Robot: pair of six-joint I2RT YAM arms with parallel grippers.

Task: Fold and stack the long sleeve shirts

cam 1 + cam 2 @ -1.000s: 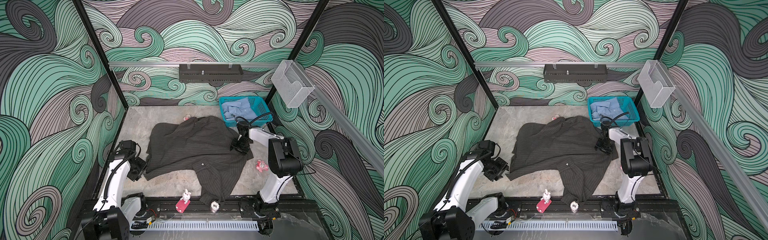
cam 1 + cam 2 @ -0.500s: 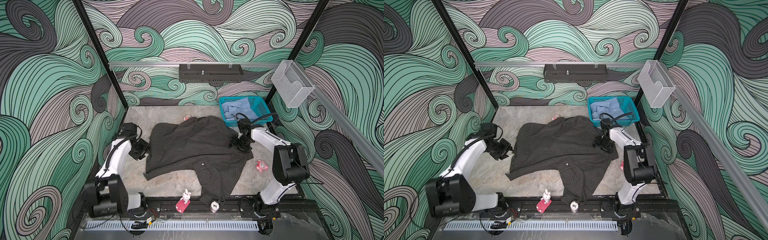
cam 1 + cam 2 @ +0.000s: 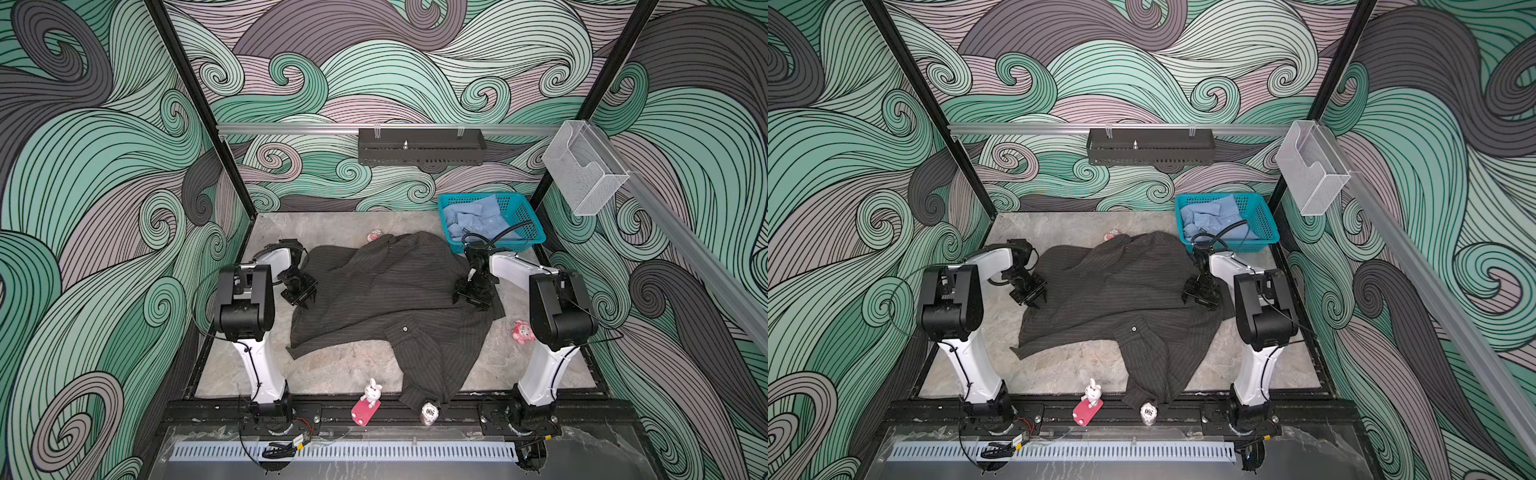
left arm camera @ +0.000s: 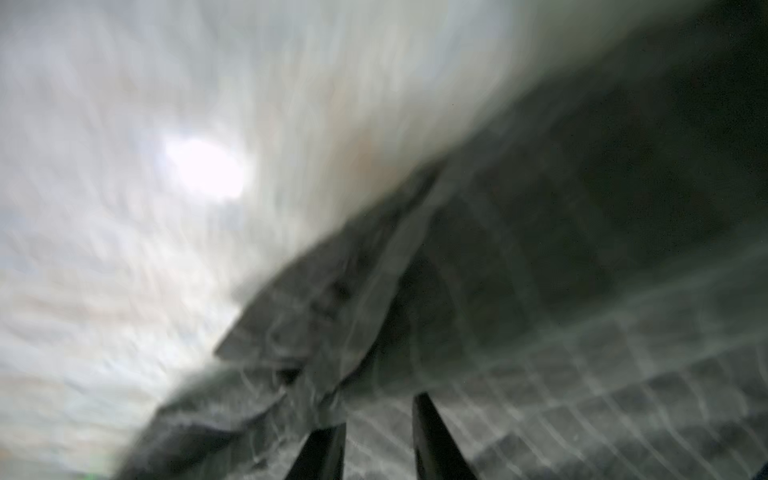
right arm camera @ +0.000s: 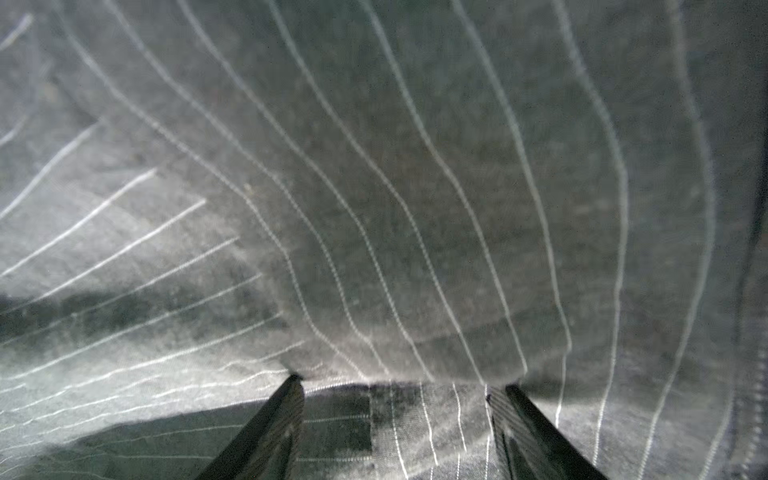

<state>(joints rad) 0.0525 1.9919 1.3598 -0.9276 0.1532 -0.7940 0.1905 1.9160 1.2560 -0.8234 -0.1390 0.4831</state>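
At the table's middle, dark pinstriped shirt (image 3: pixel 395 299): spread out and rumpled, unfolded, one sleeve running to the front edge; seen in both top views (image 3: pixel 1121 299).
Light blue shirt (image 3: pixel 478 220): bunched inside the teal basket (image 3: pixel 519 212) at the back right corner, apart from the dark shirt.
Left gripper (image 3: pixel 301 293): low at the dark shirt's left edge. In the blurred wrist view (image 4: pixel 378 415) its fingertips stand a narrow gap apart with striped cloth just ahead; whether they touch it cannot be told.
Right gripper (image 3: pixel 471 297): down on the dark shirt's right side, near the basket. In the wrist view (image 5: pixel 399 382) the fingers (image 5: pixel 286 407) stand wide apart, their tips on the cloth at a fold.
Table (image 3: pixel 340 365): grey mottled surface.
Rabbit figure (image 3: pixel 371 392): white, on a red base at the front edge, beside the sleeve end.
Pink figure (image 3: pixel 521 331): on the table beside the right arm.
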